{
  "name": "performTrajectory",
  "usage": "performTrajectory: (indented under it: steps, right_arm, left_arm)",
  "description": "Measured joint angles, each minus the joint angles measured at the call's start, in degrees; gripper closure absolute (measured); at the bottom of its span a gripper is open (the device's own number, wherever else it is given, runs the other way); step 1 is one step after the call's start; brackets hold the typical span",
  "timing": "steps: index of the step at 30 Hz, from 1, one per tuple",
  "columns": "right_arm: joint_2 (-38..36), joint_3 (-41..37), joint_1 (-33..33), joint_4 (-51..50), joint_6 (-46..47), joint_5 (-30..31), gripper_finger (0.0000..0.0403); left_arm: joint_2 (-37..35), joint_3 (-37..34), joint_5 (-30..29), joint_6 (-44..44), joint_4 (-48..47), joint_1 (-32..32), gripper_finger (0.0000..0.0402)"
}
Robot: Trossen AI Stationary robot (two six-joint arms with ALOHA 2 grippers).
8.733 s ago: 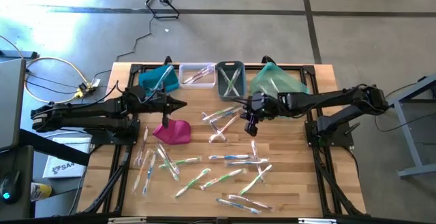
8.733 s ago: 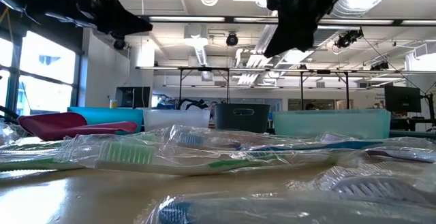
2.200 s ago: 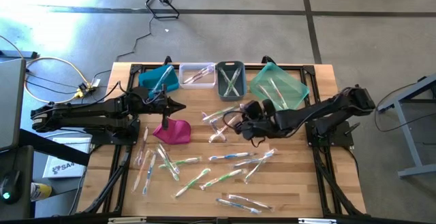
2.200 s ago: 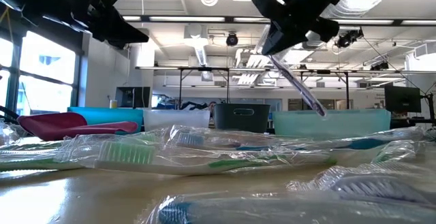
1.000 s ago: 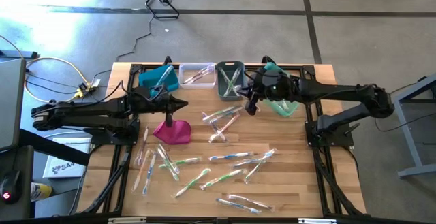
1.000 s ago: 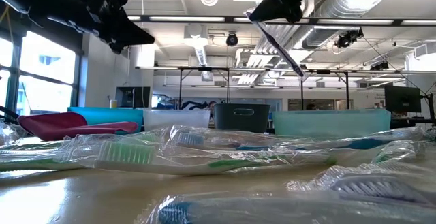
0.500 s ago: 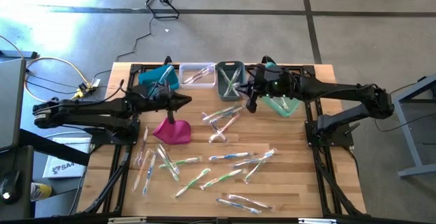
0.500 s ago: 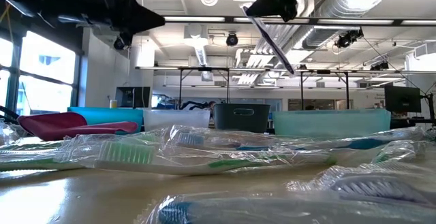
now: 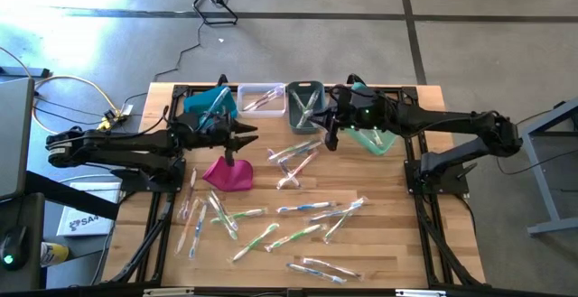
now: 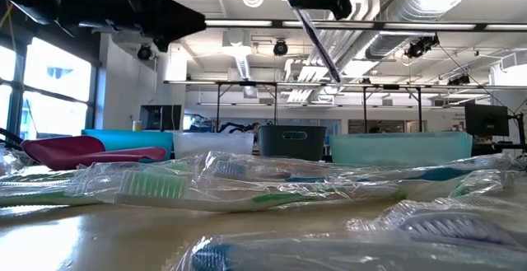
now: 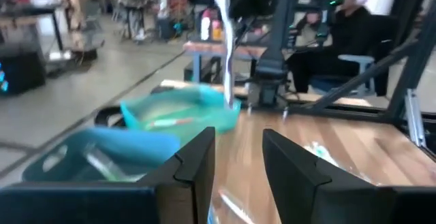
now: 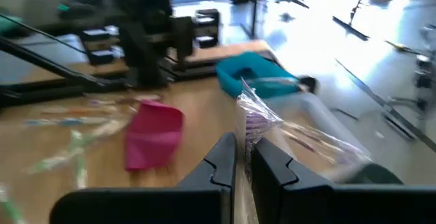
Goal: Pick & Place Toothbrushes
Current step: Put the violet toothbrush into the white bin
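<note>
The left arm's fingers (image 11: 235, 166) stand apart with a plain gap between them and nothing in it. In the high view they (image 9: 246, 134) hang just past the blue bin (image 9: 209, 104) and above the edge of the magenta pouch-like thing (image 9: 228, 172), which lies on the counter (image 9: 388, 243) just below them.

The right arm's fingers (image 12: 242, 159) are pinched tight on a wrapped toothbrush (image 12: 255, 118), whose crinkled clear wrapper and purple-tinted end stick out straight ahead of the fingertips. From above, these fingers (image 9: 330, 137) sit between the dark grey bin (image 9: 305, 106) and the teal bin (image 9: 368, 125), close to the grey bin's side. In the low view the held toothbrush (image 10: 319, 44) slants down from the fingers, high over the row of bins, touching nothing below.

The clear bin (image 9: 262, 98) stands between the blue and grey ones, close behind the left fingers. It, the blue bin, the grey bin and the teal bin each show a few wrapped sticks inside.

The other toothbrushes (image 9: 302, 208) lie scattered across the counter, well on the near side of both pairs of fingers: a small cluster (image 9: 293, 157) between the two arms, a group (image 9: 203, 214) below the pouch, and more spread toward the front edge. None of these touches a finger. In the low view the wrapped brushes (image 10: 206, 187) fill the foreground.
</note>
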Motion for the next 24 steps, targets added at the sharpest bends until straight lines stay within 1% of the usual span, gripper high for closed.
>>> performTrajectory:
  steps: [4,6,8,17,20,24]
  right_arm:
    - [1.43,0.00,0.99,5.24,0.03,-4.06,0.0388]
    - [2.10,-0.03,1.39,6.77,-0.01,-5.08,0.0388]
    - [3.40,-0.02,2.11,9.56,-0.03,-5.22,0.0388]
    - [6.63,-0.02,4.52,16.48,-0.11,-5.28,0.0388]
    - [6.70,-0.02,5.08,18.17,-0.19,-5.34,0.0388]
    - [6.70,-0.02,5.70,19.08,-0.21,-5.41,0.0388]
  left_arm:
    - [0.84,0.09,0.15,-0.11,3.64,0.00,0.0281]
    - [1.33,0.07,0.18,-0.28,4.52,0.00,0.0281]
    - [2.28,0.11,0.25,-0.38,6.51,0.00,0.0281]
    - [7.99,0.09,0.66,-5.03,9.27,0.00,0.0281]
    - [10.36,0.38,2.28,-5.05,11.65,0.00,0.0281]
    - [14.13,2.97,4.01,-4.00,12.37,-0.02,0.0281]
